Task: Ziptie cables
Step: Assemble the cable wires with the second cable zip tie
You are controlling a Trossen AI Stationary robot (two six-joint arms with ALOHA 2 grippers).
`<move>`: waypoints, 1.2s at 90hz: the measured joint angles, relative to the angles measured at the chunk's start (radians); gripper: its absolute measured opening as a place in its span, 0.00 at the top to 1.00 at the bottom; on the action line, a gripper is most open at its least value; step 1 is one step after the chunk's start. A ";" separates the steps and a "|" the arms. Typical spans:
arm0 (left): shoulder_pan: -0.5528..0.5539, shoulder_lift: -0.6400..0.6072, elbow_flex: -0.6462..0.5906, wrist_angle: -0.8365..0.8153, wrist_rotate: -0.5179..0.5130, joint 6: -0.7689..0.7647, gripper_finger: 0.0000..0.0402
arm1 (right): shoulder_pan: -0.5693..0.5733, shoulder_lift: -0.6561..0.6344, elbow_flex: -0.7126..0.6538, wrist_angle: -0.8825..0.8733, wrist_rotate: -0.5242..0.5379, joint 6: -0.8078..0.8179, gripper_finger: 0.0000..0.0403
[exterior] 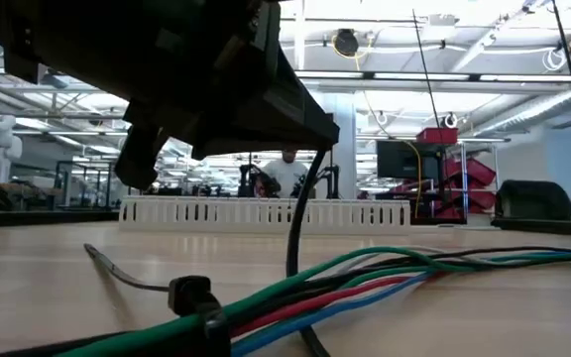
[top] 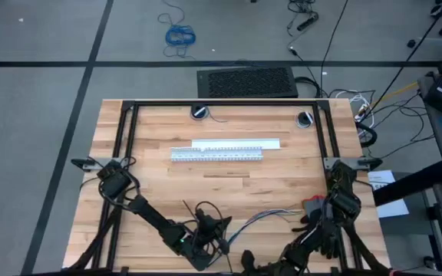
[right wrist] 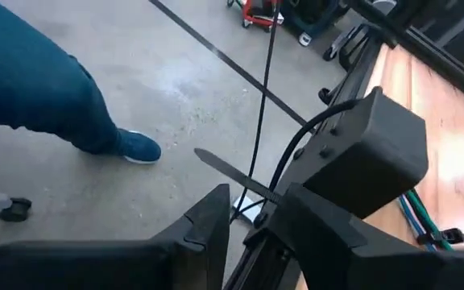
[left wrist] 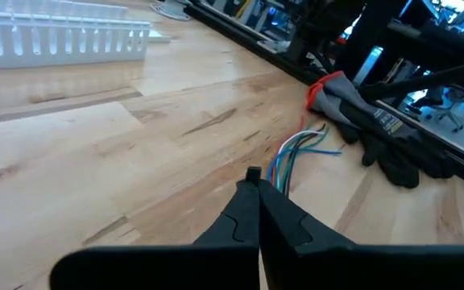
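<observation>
Busy workshop behind a wooden table (top: 167,184), with a white slotted duct (top: 217,154) lying across its middle. The cables (top: 263,218) sit on the near side of that duct, loose ends splayed toward a black glove (left wrist: 393,145). The left gripper (left wrist: 258,211) is just in front of the bundle, fingers pressed together. The right gripper (right wrist: 252,208) hangs off the table edge, fingers open. A person's leg (right wrist: 39,89) stands on the floor.
</observation>
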 joint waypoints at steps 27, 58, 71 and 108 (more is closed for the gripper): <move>0.001 0.000 0.000 0.001 0.000 0.000 1.00 | -0.013 0.025 0.000 0.100 -0.087 -0.039 0.72; 0.001 0.000 0.000 0.000 0.000 -0.001 1.00 | -0.027 0.071 0.010 0.128 -0.057 -0.036 0.77; 0.001 0.000 0.000 0.001 0.000 -0.001 1.00 | -0.026 0.071 0.010 0.127 -0.060 -0.037 0.87; 0.001 0.000 0.000 0.001 0.000 0.000 1.00 | 0.011 0.067 0.007 0.134 0.097 -0.080 1.00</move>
